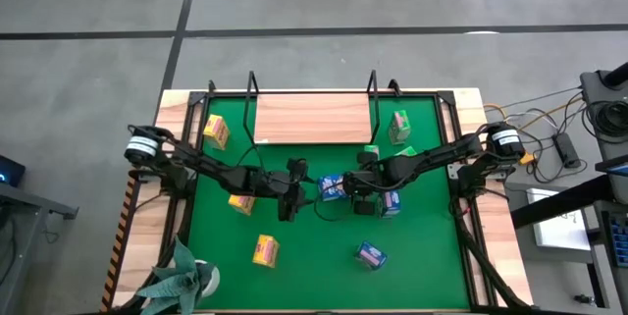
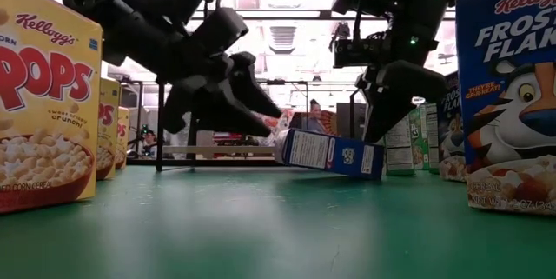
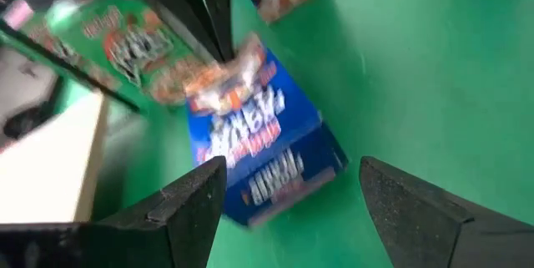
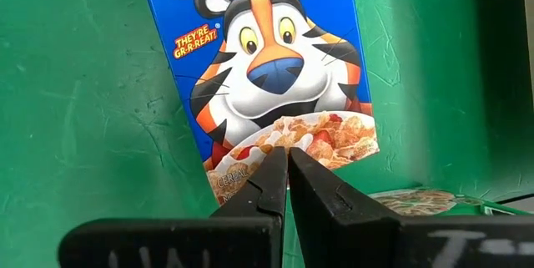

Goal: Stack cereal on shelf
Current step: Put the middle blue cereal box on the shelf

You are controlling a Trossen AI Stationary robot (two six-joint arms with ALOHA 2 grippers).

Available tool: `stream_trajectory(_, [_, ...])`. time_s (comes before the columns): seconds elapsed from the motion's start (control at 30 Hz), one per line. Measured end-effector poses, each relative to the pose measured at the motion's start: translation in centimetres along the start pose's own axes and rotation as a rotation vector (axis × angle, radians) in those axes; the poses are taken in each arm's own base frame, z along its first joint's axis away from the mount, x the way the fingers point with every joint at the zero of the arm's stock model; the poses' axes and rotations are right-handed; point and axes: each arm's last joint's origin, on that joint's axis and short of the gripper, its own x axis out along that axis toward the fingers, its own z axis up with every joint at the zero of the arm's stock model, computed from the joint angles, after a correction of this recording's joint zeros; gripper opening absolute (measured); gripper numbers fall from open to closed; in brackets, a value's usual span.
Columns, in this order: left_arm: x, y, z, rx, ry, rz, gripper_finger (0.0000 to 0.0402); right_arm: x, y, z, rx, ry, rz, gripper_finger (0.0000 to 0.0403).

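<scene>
Two dark arms are meeting at the centre of the high view, over a green mat (image 1: 432, 266) that is covering most of the table. The left gripper (image 1: 294, 189) is standing with its fingers spread wide, and a blue box (image 1: 332, 188) is lying on the mat just in front of them, not held; in the left wrist view this blue box (image 3: 259, 134) is showing between the two fingers (image 3: 188, 205) with a small gap on the right side only. The right gripper (image 1: 365, 195) is hovering with its fingers pressed together, gripping nothing, just beside the blue box's other end; in the right wrist view its fingers (image 4: 288, 189) are pointing down over that box.

The shelf (image 1: 312, 118) is sitting bare at the upper centre of the high view, against the mat's far edge. Open mat is stretching across the lower centre and lower right. A yellow box (image 1: 265, 250) is lying at lower left, another blue box (image 1: 370, 255) at lower right, a green box (image 1: 399, 127) just right of the shelf, a second yellow box (image 1: 215, 131) left of it.

In the low view, a near box (image 2: 43, 96) at the left edge is reading "Kellogg's" and "POPS"; one at the right edge (image 2: 508, 96) is reading "FROS" and "FLAK" beside a tiger. The right wrist view is showing "THEY'RE GR-R-REAT!".
</scene>
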Motion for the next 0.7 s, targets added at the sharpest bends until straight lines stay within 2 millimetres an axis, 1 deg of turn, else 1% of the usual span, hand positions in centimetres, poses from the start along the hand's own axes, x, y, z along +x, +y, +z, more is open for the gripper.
stream_trajectory(0.23, [0.18,0.04,-0.09,0.091,0.004,0.027,0.0258,0.07,-0.01,-0.05,0.000,-0.001,-0.003,0.0009])
stream_trajectory(0.53, [0.18,0.05,-0.19,0.330,0.034,0.049,0.0258,0.16,-0.01,-0.12,0.004,-0.003,-0.007,0.0009])
stream_trajectory(0.7, [0.26,-0.06,-0.31,0.404,0.042,0.042,0.0258,0.17,-0.01,-0.08,0.006,-0.007,-0.010,0.0009])
